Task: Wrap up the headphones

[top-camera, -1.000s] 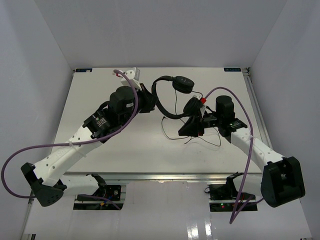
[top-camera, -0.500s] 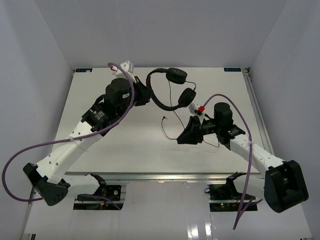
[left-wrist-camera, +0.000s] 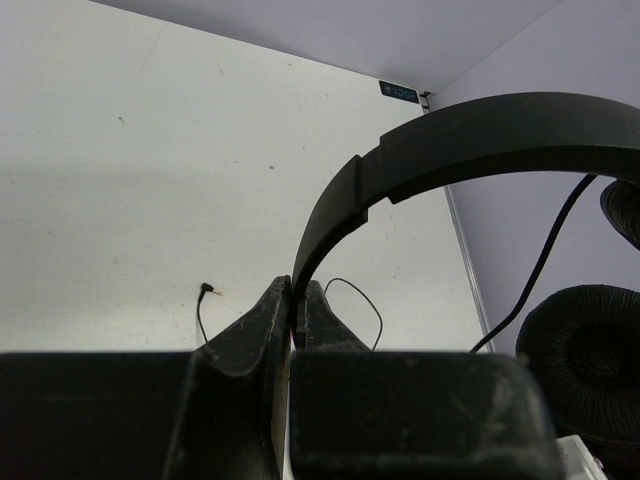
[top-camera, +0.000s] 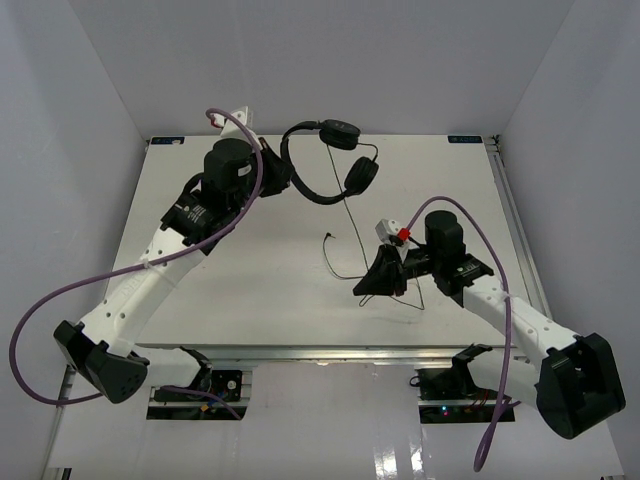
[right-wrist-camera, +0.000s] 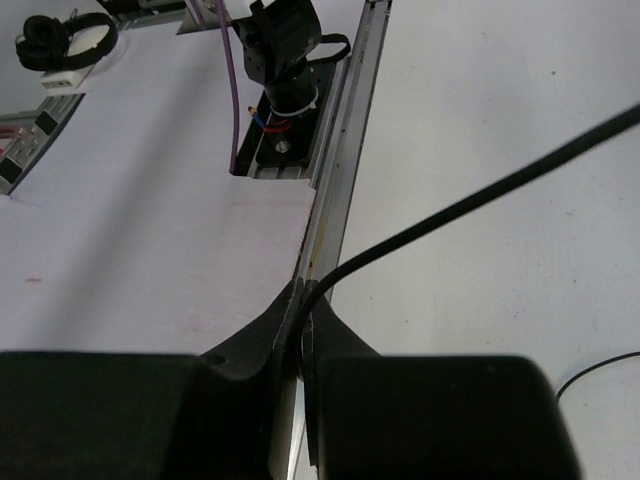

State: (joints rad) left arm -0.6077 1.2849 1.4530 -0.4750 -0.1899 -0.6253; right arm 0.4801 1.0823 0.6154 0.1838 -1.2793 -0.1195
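The black headphones [top-camera: 318, 197] hang above the far middle of the table, with two earcups [top-camera: 341, 134] at the right. My left gripper [top-camera: 281, 174] is shut on the headband [left-wrist-camera: 480, 140], which rises from between the jaws in the left wrist view; one earcup [left-wrist-camera: 585, 350] shows at the right there. The thin cord [top-camera: 351, 225] runs taut from the earcups down to my right gripper [top-camera: 362, 289], which is shut on the cord [right-wrist-camera: 470, 205]. The plug [top-camera: 328, 237] lies on the table and also shows in the left wrist view [left-wrist-camera: 207, 290].
A slack loop of cord [top-camera: 428, 297] lies beside the right arm. The metal rail of the near table edge [top-camera: 330, 352] is just below the right gripper and also shows in the right wrist view [right-wrist-camera: 335, 190]. Purple cables [top-camera: 255, 195] arch over both arms.
My left gripper has carried the headphones to the far left. My right gripper has drawn back toward the near edge with the cord, which now runs straighter between the two.
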